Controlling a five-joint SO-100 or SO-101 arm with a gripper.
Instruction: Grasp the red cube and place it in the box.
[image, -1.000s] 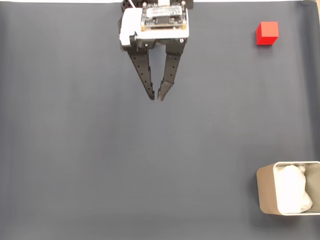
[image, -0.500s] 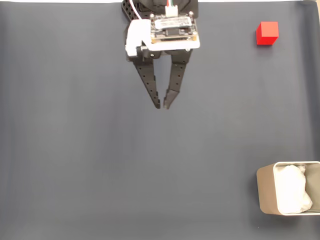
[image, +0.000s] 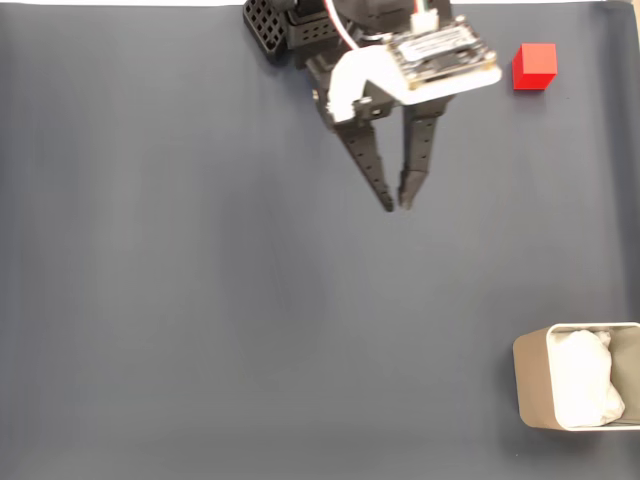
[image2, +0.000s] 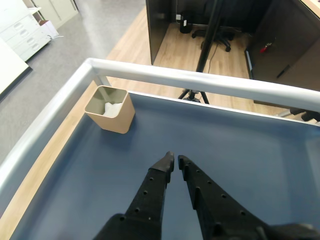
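The red cube (image: 535, 66) rests on the dark mat near the top right corner of the fixed view. Down at the lower right edge stands the beige box (image: 534, 390) with white wrinkly lining inside; in the wrist view the box (image2: 111, 109) sits at the far left by the metal rail. My gripper (image: 397, 205) hangs over the mat left of the cube and well below it, tips pointing down the picture. Its black fingers almost touch and hold nothing. From the wrist camera the gripper (image2: 175, 161) shows the same narrow gap.
A dark blue-grey mat (image: 200, 300) covers the table. A silver rail (image2: 200, 80) runs along the table's far edge and left side in the wrist view. Beyond it are a wooden floor, a tripod and dark desks.
The arm has swung to the right in the fixed view, bringing the fingertips closer to the red cube. The fingers stay nearly closed. Cube and box have not moved.
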